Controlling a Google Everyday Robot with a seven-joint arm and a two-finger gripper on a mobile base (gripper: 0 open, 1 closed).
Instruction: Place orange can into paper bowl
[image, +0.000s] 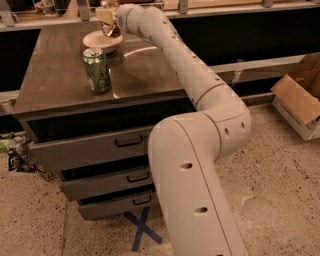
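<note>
Holding the orange can upright, gripper is clamped on it, upper left of frame, directly above paper bowl. You'd lower approx. straight down, in my judgement.

looks like a robot lab or workshop: a grey drawer cabinet on a speckled concrete floor, a blue tape x, a cardboard box. the gripper grips the orange can above the bowl.
</note>
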